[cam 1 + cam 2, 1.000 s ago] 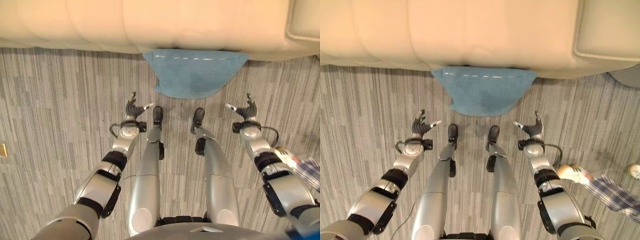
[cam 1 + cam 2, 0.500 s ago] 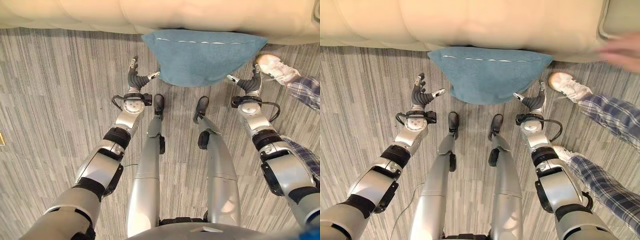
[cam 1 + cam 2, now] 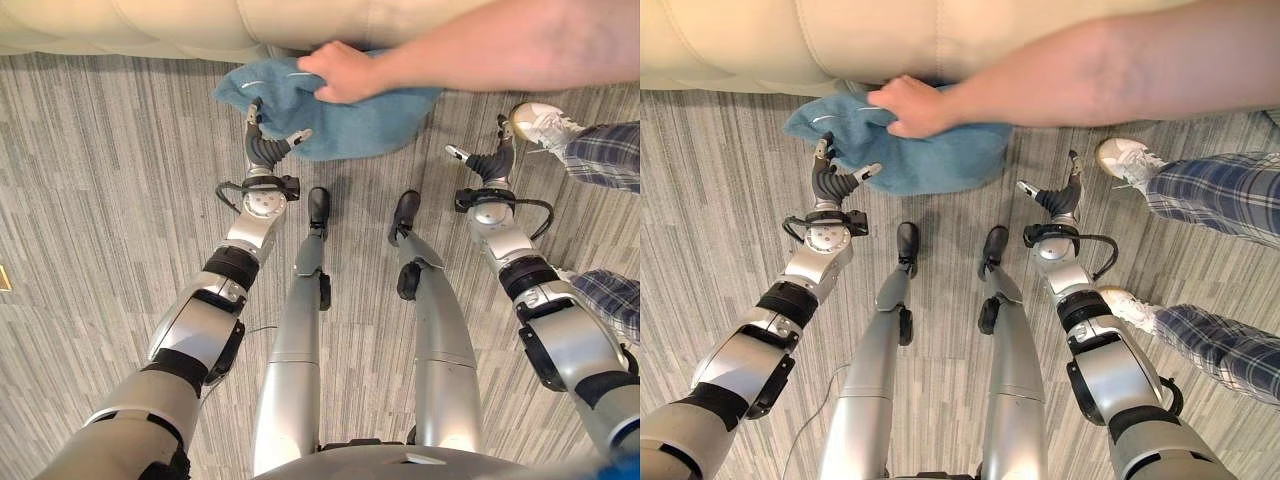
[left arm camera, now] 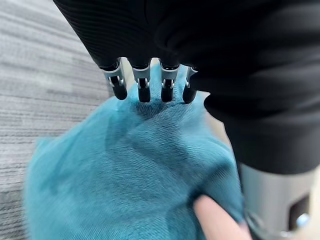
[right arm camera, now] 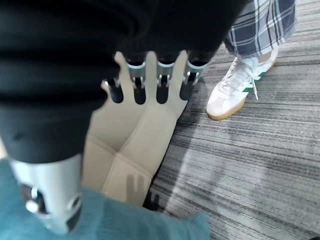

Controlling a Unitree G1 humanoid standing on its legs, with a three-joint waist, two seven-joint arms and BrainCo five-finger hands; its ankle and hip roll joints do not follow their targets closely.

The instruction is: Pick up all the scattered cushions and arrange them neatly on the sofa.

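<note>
A blue cushion [image 3: 370,125] lies rumpled on the carpet against the front of the beige sofa [image 3: 150,25]. A person's hand [image 3: 345,72] reaches in from the right and grips its top edge. My left hand [image 3: 265,150] is open at the cushion's left end. In the left wrist view its straight fingers [image 4: 143,85] hover over the blue fabric [image 4: 125,170]. My right hand [image 3: 487,163] is open a little to the right of the cushion, apart from it and holding nothing. Past its fingers [image 5: 162,82] I see the sofa's base [image 5: 135,145].
A person stands at my right, with a white shoe [image 3: 540,122] and plaid trouser legs [image 3: 605,165] close to my right hand. The forearm [image 3: 520,45] crosses above the cushion. Grey striped carpet [image 3: 100,200] spreads to the left.
A person's arm has come in from the right, grabbed the cushion and dragged it left, crumpling it. My left hand now sits at the cushion's left end. The right hand has moved a short way.
</note>
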